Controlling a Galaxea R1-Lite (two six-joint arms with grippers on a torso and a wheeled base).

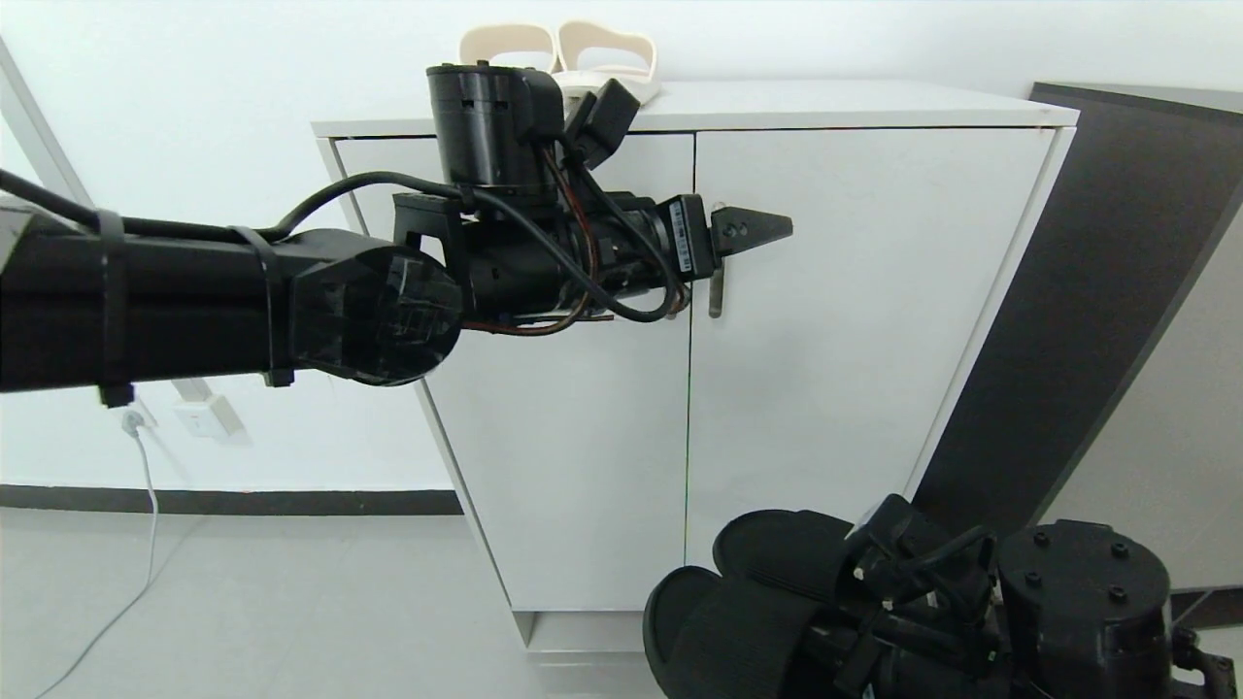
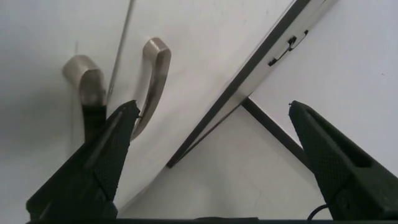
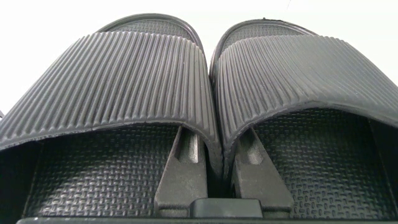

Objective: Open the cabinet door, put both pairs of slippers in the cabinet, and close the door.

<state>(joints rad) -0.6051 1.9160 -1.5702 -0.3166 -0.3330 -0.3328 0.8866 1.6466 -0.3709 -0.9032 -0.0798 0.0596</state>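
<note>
The left gripper [image 2: 211, 109] is spread wide at the cabinet door handle [image 2: 155, 68] for pulling, while the black slippers [image 3: 143, 81] are pinched in the right gripper [image 3: 217, 155].

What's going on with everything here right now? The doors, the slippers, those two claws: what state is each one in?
cabinet doors, both shut.
door handles, not gripped.
left claw, open, close by the door handles.
black slippers, held as a pair, low in front of the cabinet doors.
right claw, shut on the black slippers.
beige slippers, lying on the cabinet top.
</note>
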